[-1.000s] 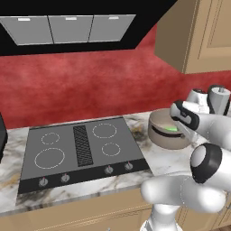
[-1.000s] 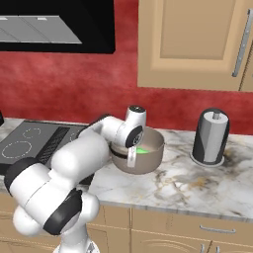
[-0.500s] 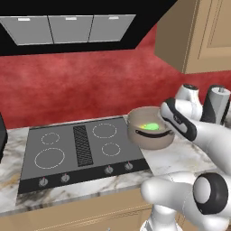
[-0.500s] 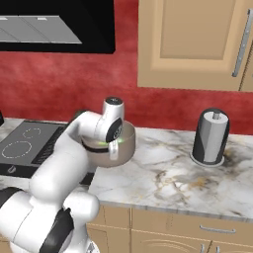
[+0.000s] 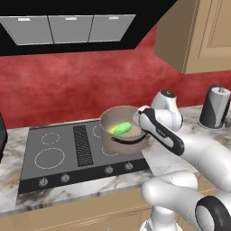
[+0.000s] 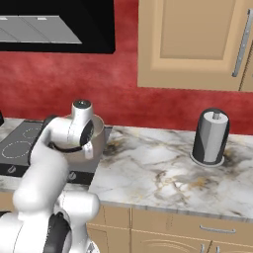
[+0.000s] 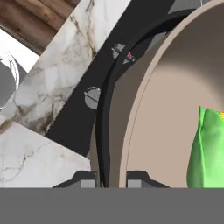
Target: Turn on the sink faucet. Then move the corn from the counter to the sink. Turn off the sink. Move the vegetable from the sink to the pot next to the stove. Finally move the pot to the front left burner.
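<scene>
Pot (image 5: 122, 131) hangs above the stove (image 5: 58, 153), over its right-hand rings; the front left ring (image 5: 48, 158) lies well off to the left. Corn (image 5: 120, 129) rests inside it. Claw (image 7: 109, 178) is clamped on the pot's rim.

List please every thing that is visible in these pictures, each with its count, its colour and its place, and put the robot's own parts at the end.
pot: one, grey-brown, held above the right side of the stove
corn: one, yellow with green husk, inside the pot
stove: one, black with white rings, set in the counter
knobs: four, silver, along the stove's front edge
counter: one, white-grey marble, on tan cabinets
paper towel holder: one, dark grey, on the counter by the red wall
range hood: one, black with grey panels, above the stove
wall cabinet: tan, upper right
gripper: one, dark fingers, shut on the pot's rim
</scene>
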Controlling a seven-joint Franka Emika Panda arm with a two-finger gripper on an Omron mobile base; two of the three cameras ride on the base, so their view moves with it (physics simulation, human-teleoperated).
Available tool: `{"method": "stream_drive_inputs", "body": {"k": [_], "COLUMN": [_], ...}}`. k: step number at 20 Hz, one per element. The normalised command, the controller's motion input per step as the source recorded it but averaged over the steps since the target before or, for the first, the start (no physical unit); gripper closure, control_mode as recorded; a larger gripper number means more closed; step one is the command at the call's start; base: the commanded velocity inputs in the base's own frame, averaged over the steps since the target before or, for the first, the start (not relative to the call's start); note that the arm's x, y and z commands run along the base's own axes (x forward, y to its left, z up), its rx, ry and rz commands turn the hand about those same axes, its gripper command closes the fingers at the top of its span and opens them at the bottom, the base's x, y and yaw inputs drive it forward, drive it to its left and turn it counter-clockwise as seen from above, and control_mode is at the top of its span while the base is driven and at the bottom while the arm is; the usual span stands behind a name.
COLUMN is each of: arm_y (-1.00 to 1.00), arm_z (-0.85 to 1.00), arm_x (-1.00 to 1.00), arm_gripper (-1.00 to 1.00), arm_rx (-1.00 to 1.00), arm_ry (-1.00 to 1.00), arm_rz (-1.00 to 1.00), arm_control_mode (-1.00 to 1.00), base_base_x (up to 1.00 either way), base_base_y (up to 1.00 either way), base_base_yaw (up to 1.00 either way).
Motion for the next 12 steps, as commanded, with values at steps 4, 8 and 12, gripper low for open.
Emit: {"method": "stream_drive_inputs", "body": {"k": [4, 8, 12], "arm_y": [0.99, 0.97, 1.0], "arm_z": [0.08, 0.06, 0.01], "arm_x": [0.36, 0.39, 0.35], "arm_gripper": [1.0, 1.0, 1.0], "arm_rx": [0.0, 0.0, 0.0], "arm_ry": [0.0, 0.0, 0.0], "arm_rz": [0.26, 0.27, 0.27], "arm_control_mode": [-1.0, -1.0, -1.0], "base_base_x": [0.0, 0.0, 0.0], "base_base_y": [0.0, 0.0, 0.0], "base_base_yaw": [0.0, 0.0, 0.0]}}
